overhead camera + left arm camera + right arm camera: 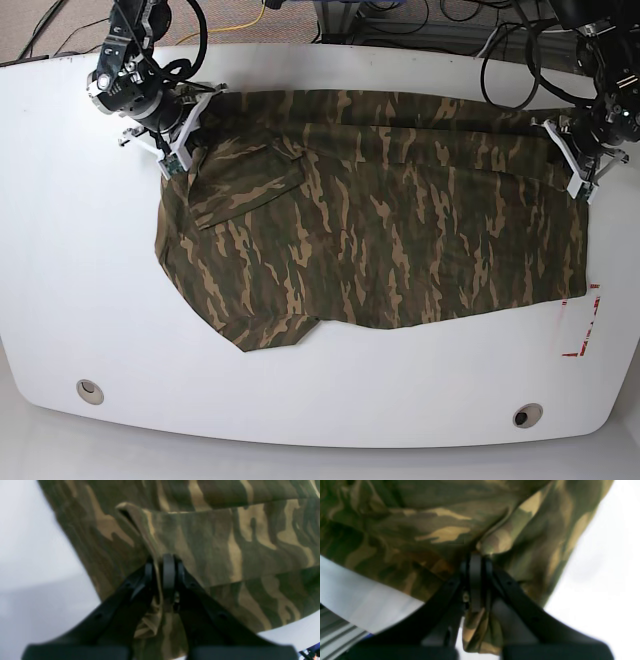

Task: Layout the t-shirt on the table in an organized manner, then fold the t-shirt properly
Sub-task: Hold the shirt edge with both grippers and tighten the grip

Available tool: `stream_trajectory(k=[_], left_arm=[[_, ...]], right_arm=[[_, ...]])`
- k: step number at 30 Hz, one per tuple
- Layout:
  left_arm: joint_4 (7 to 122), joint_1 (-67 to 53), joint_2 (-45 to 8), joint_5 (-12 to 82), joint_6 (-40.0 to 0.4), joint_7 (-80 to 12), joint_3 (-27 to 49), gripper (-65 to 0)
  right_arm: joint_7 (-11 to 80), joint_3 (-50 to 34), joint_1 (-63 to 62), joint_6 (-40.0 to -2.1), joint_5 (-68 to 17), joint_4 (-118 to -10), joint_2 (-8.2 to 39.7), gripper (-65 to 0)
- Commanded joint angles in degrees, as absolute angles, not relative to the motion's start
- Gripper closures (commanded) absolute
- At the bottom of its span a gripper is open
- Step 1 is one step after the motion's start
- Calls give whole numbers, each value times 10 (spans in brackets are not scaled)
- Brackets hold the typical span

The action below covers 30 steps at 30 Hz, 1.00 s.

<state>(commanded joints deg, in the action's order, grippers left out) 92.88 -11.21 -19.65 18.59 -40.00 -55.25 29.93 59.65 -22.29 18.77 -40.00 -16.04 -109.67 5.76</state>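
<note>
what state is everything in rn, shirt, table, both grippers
t-shirt: spread wide, partly folded over along the edge nearer the arms, creased, not fully folded
table: white, bearing the shirt
left gripper: closed on shirt fabric
right gripper: closed on shirt fabric

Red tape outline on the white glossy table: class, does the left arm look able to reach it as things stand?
Probably not yet: its fingers are closed on the camouflage shirt; once freed, nothing seems to block the red tape outline.
</note>
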Motion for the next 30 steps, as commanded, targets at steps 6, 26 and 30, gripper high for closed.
stream_trajectory(k=[6,26,30], left_arm=[[929,-112,-196,186,-400,-553,300,-24],[935,-112,-204,186,-400,-553,300,-22],[964,-112,-208,186,-400,-553,299,-22]], right_arm=[[596,-254,189,-400,-163,-1082,44,-273],[599,-257,207,-400,-166,-1112,40,0],[599,-257,220,-400,-166,-1142,31,0]])
